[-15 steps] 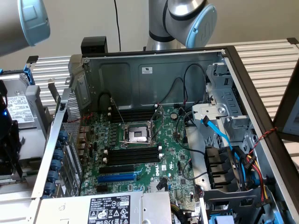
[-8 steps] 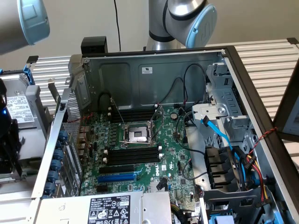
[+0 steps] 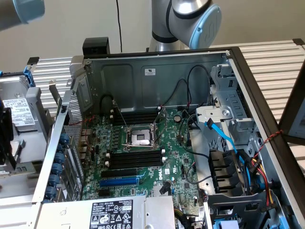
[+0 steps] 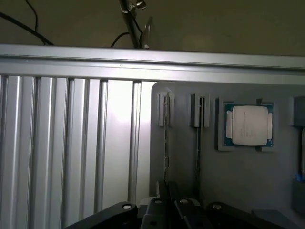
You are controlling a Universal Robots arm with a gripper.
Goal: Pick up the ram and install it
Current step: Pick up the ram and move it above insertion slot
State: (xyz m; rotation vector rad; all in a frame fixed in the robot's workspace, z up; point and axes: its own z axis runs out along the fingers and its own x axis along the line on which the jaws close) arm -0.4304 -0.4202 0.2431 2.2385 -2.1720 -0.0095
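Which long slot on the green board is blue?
The long blue plastic expansion slot, closest to the silver box with the white label. The long memory slots beside the square metal processor socket are all black.

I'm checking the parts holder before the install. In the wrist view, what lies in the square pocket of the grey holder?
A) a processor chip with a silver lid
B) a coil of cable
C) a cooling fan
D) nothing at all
A: a processor chip with a silver lid and a green edge lies flat in the square pocket of the grey holder.
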